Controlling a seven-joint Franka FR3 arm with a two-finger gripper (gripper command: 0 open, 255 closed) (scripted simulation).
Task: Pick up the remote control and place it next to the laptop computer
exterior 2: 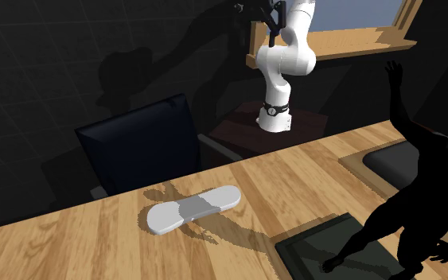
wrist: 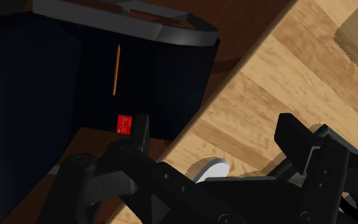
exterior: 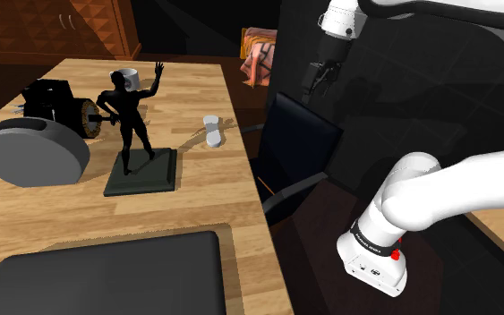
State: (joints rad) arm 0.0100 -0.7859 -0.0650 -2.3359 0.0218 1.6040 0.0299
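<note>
The remote control is a white and grey bar lying flat on the wooden desk, near the desk's edge on the shoulder view's right. The second exterior view has the remote control in front of the chair. The closed dark laptop lies at the desk's near end, and the laptop is a dark slab past the statue. My gripper hangs open, high above the chair and off the desk's edge. In the wrist view the gripper has its fingers apart, nothing held, and the remote's end lies below.
A black figure statue on a dark base stands between remote and laptop. A grey round object and a mug sit farther along the desk. A dark office chair stands against the desk's edge under the gripper.
</note>
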